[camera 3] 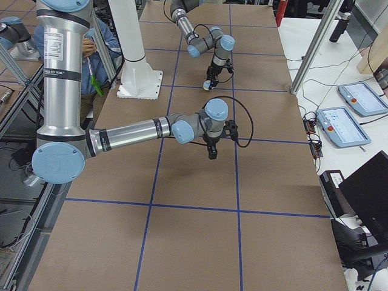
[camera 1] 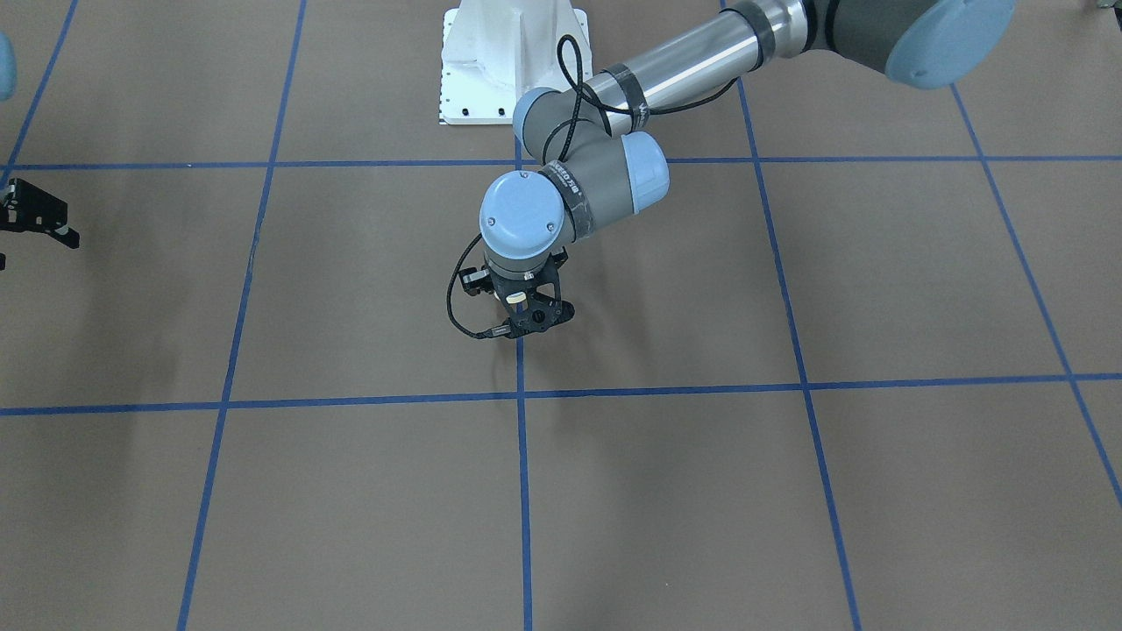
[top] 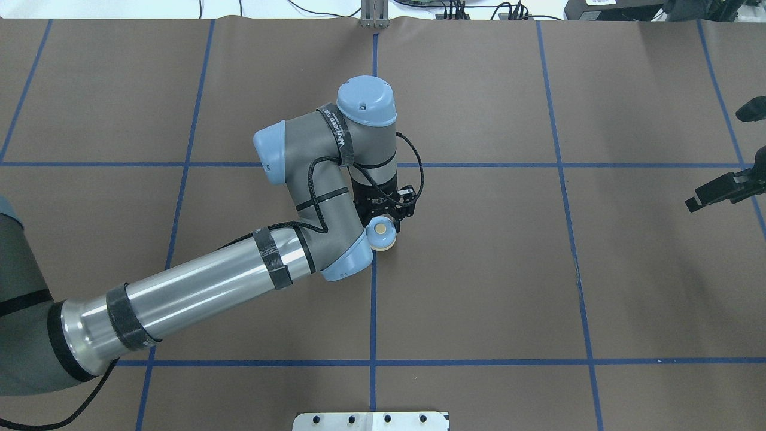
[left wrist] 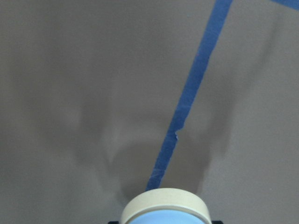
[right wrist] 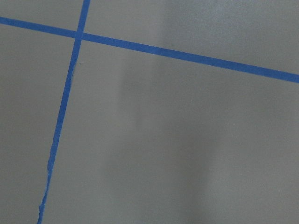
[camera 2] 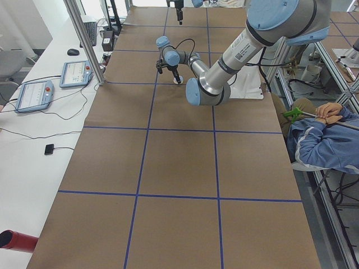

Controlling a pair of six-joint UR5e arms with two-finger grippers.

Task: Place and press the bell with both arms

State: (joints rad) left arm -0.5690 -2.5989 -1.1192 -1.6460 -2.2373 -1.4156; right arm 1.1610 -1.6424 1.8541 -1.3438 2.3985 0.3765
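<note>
The small light-blue bell (top: 381, 233) with a cream rim and pale yellow button sits between the fingers of my left gripper (top: 388, 226), near the table's middle by the central blue tape line. The left gripper is shut on it, pointing down, close to the table; I cannot tell whether the bell touches. In the front view only its button (camera 1: 517, 298) shows inside the gripper (camera 1: 529, 317). The left wrist view shows its rim (left wrist: 163, 205) at the bottom edge. My right gripper (top: 694, 203) hangs far to the right, empty (camera 1: 72, 238); it is fully open.
Brown paper with a blue tape grid (top: 373, 311) covers the table. The white bolted pedestal (camera 1: 508, 61) stands at the robot's edge. An operator (camera 2: 320, 140) sits beside the table. Tablets (camera 2: 33, 92) and a metal post (camera 2: 84, 39) stand along the far side.
</note>
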